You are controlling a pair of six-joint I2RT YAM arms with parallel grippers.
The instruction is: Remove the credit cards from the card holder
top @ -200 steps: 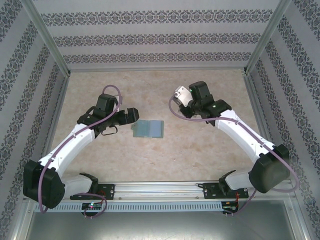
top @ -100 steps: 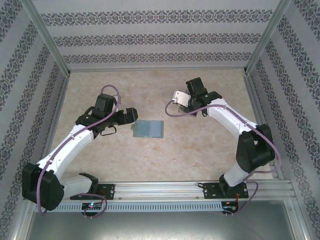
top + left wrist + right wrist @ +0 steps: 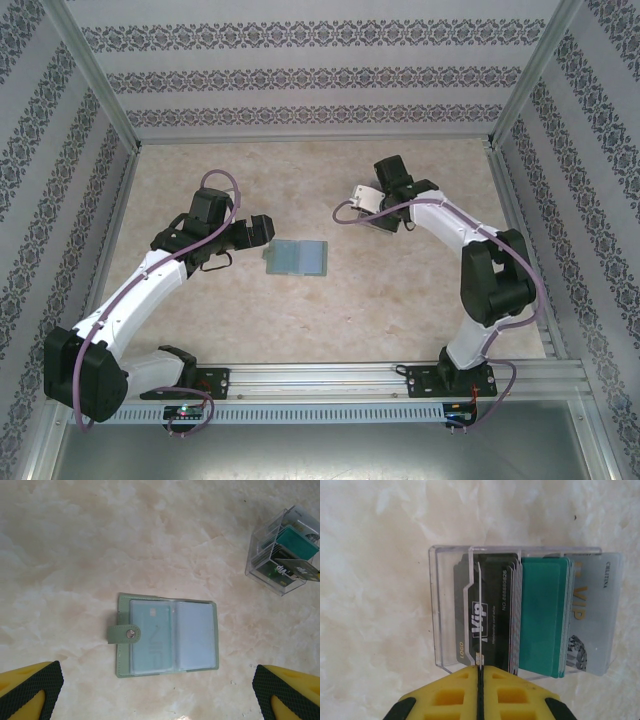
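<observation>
— Where's the left arm?
— Stretched out toward 1 o'clock. The left end effector faces 3 o'clock with its fingers spread wide.
— And the right arm?
— Elbow bent sharply, forearm reaching toward 10 o'clock. The right end effector has its fingers pressed together.

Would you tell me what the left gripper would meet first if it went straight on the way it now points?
Most likely the open bifold flat on the table, centred ahead of the open left gripper. Depth is unclear, so it might touch table just beside it.
</observation>
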